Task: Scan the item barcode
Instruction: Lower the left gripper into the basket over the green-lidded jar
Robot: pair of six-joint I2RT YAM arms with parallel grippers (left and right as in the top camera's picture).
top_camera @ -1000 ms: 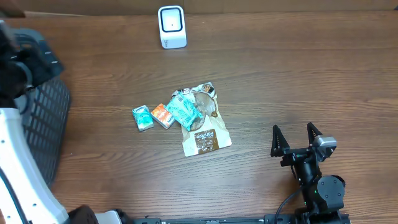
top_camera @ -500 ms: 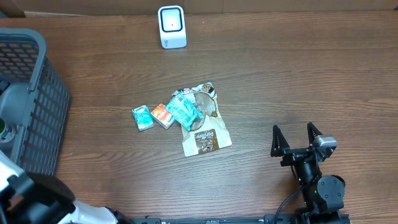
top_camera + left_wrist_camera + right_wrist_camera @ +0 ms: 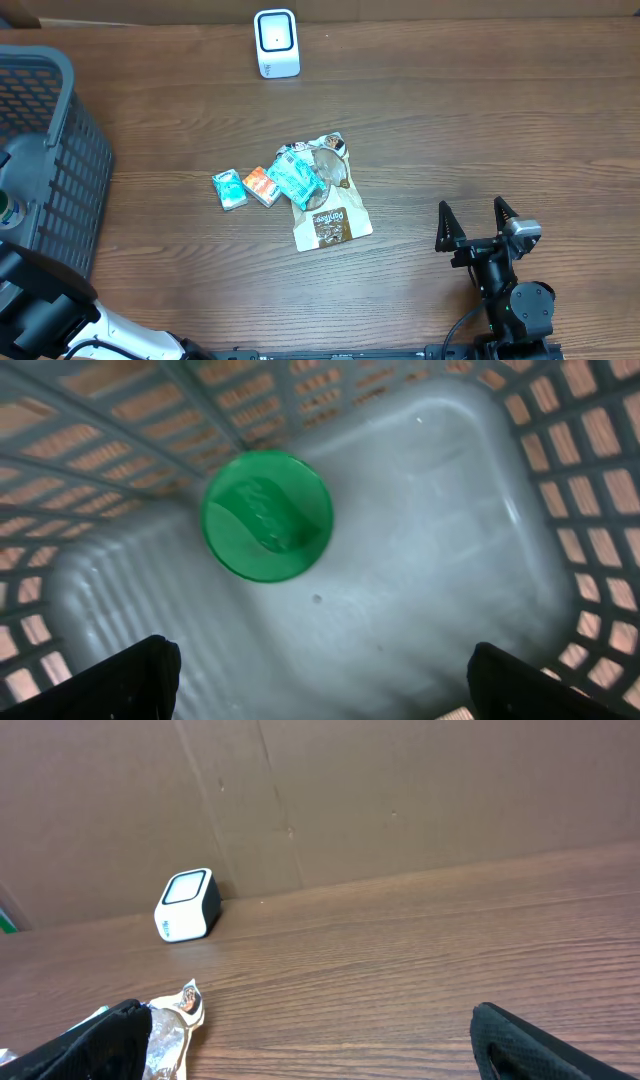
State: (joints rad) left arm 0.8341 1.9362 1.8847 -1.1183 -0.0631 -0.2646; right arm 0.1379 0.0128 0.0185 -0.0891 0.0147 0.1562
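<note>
The white barcode scanner (image 3: pixel 276 43) stands at the table's far edge and also shows in the right wrist view as the scanner (image 3: pixel 188 906). Several packets lie mid-table: a brown pouch (image 3: pixel 330 222), a teal packet (image 3: pixel 296 178), an orange packet (image 3: pixel 262 185) and a small teal packet (image 3: pixel 229 189). My left gripper (image 3: pixel 320 695) hangs open over the inside of the grey basket (image 3: pixel 480 490), above a green-lidded container (image 3: pixel 266 515), holding nothing. My right gripper (image 3: pixel 471 208) rests open at the near right, apart from the packets.
The grey mesh basket (image 3: pixel 60 150) fills the left edge of the table, the green lid (image 3: pixel 8 211) showing inside it. My left arm (image 3: pixel 45 310) crosses the near-left corner. A cardboard wall (image 3: pixel 400 790) stands behind the scanner. A foil packet edge (image 3: pixel 165 1030) lies by my right gripper's left finger.
My left arm has swung from over the basket's far end down to the near-left corner, uncovering the basket. The right arm and the packets have not moved.
</note>
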